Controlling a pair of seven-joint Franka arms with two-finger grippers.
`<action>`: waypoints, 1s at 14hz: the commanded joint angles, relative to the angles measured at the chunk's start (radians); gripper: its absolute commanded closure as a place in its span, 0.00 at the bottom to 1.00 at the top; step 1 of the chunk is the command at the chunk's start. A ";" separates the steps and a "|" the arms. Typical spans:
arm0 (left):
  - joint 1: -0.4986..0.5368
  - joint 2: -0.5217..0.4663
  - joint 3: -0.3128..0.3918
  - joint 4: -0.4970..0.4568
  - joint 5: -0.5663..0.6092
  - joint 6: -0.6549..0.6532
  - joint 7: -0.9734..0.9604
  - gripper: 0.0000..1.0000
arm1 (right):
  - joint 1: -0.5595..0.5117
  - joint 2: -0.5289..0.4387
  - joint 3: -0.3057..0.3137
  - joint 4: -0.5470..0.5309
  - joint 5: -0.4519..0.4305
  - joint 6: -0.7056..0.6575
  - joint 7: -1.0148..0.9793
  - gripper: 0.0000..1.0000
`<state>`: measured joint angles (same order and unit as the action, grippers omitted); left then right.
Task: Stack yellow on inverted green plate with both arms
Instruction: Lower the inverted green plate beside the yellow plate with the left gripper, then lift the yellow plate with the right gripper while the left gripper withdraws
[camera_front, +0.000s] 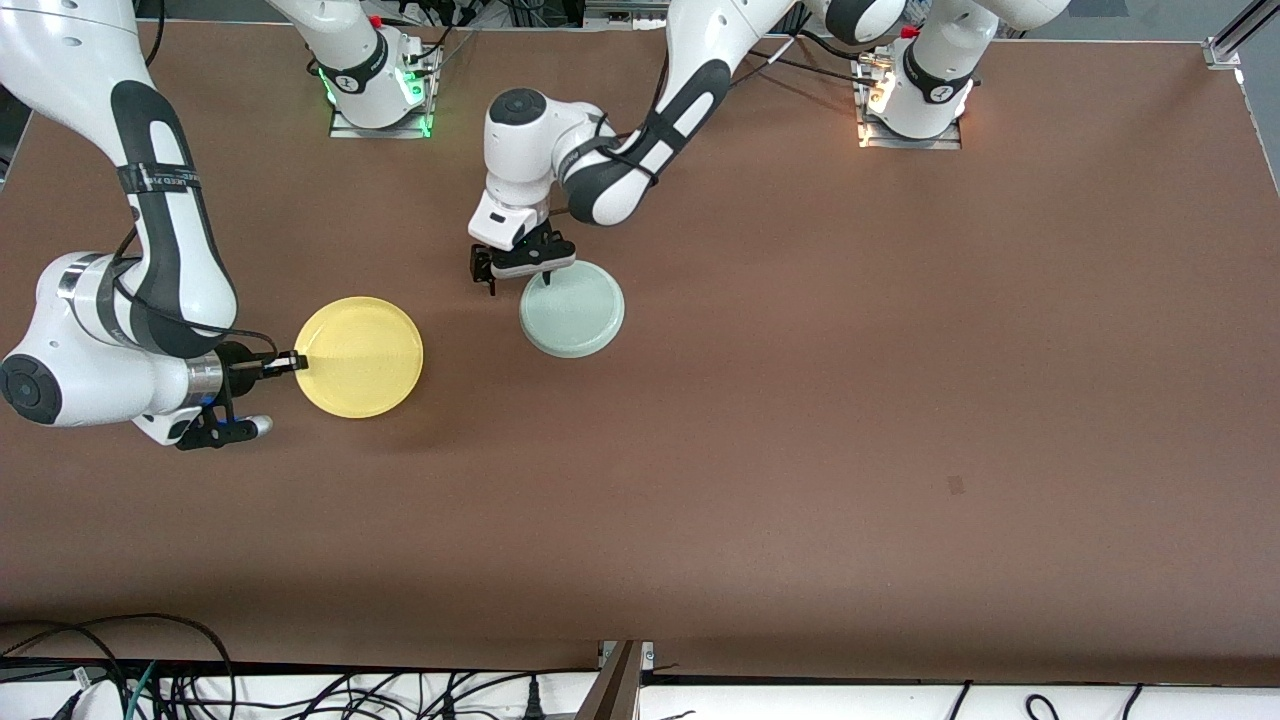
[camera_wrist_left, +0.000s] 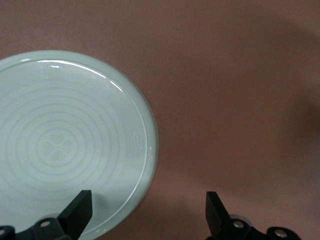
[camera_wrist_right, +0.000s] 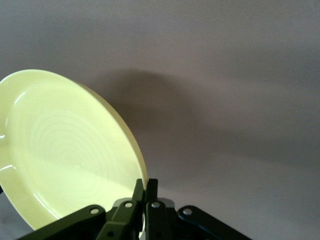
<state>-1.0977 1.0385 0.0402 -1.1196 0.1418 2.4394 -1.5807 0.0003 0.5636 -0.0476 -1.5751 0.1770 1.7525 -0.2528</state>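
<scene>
A: Where's the yellow plate (camera_front: 359, 356) sitting right now?

B: Toward the right arm's end of the table (camera_front: 800, 420), and a bit nearer the front camera than the green plate (camera_front: 572, 309). The right gripper (camera_front: 296, 361) is pinching its rim, on the edge facing that arm's end. The fingers are clamped tight with the rim between them.

A: Is it lying flat?

B: From the right wrist view the yellow plate (camera_wrist_right: 65, 150) is looking tilted, hollow side showing, with its shadow falling on the table. The right gripper (camera_wrist_right: 145, 192) is closed on the rim at the edge closest to the wrist. Whether the plate is touching the table anywhere, I can't tell.

A: And the green one?

B: It's resting on the table near the middle, well apart from the yellow one. The left gripper (camera_front: 520, 268) is hovering over its edge, on the side toward the robots' bases.

A: Holding it?

B: No. In the left wrist view the jaws are standing wide apart. One of the fingers (camera_wrist_left: 79, 212) is showing in front of the green plate (camera_wrist_left: 65, 145), the other over bare table just beside the rim. The left gripper (camera_wrist_left: 147, 212) is gripping nothing.

A: Which way up is the green plate?

B: I'm seeing faint rings and a small mark at its centre, but I can't say for sure.
</scene>
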 joint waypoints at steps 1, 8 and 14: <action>0.031 -0.060 0.001 -0.054 -0.016 0.026 -0.007 0.00 | 0.017 -0.002 0.002 0.006 0.013 -0.021 0.004 1.00; 0.240 -0.184 -0.055 -0.083 -0.021 -0.057 0.192 0.00 | 0.078 0.001 0.005 -0.006 0.016 -0.011 0.041 1.00; 0.494 -0.274 -0.095 -0.068 -0.024 -0.189 0.612 0.00 | 0.211 0.004 0.018 -0.019 0.073 0.045 0.064 1.00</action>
<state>-0.6901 0.8298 -0.0123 -1.1449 0.1412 2.2949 -1.1218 0.1405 0.5731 -0.0242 -1.5827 0.2313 1.7691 -0.2230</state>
